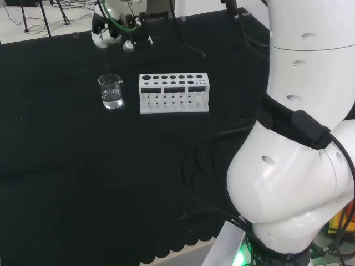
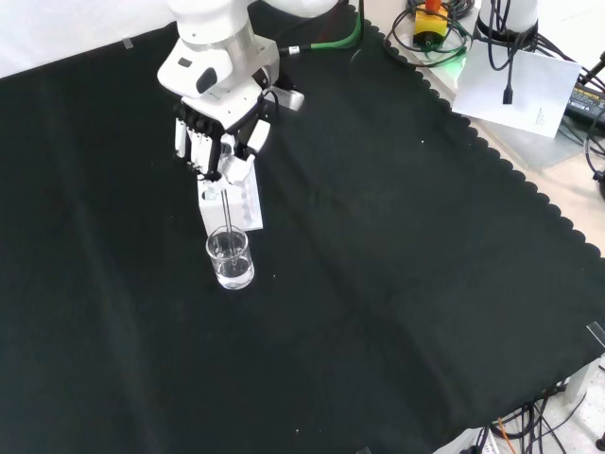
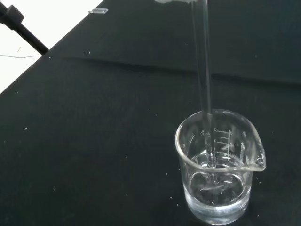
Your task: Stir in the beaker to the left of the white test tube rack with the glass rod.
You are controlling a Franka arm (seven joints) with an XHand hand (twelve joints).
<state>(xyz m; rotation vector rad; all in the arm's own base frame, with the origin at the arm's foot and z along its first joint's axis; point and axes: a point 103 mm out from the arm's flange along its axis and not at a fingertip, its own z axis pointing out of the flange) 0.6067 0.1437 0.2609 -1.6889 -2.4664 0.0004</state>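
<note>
I judge the glass rod (image 3: 203,61) to be light, stiff, slick and brittle; it is best held near its top end, which is where I have it, so the lower length stays free to sweep. Side pressure against the wall could snap it or tip the vessel, since the beaker (image 2: 231,258) looks light and stands loose on the black cloth (image 2: 397,284).

In the front view the hand (image 2: 216,142) hangs above the beaker with its fingers curled round the upper end of the rod. The rod runs nearly straight down, and the wrist view shows its tip below the liquid surface, near the bottom.

The beaker is clear, with a pouring lip and printed graduations, roughly a third full of colourless liquid. In the head view it stands just left of the white test tube rack (image 1: 174,93), apart from it. The rod itself is thin, clear and hard to see against the cloth.
</note>
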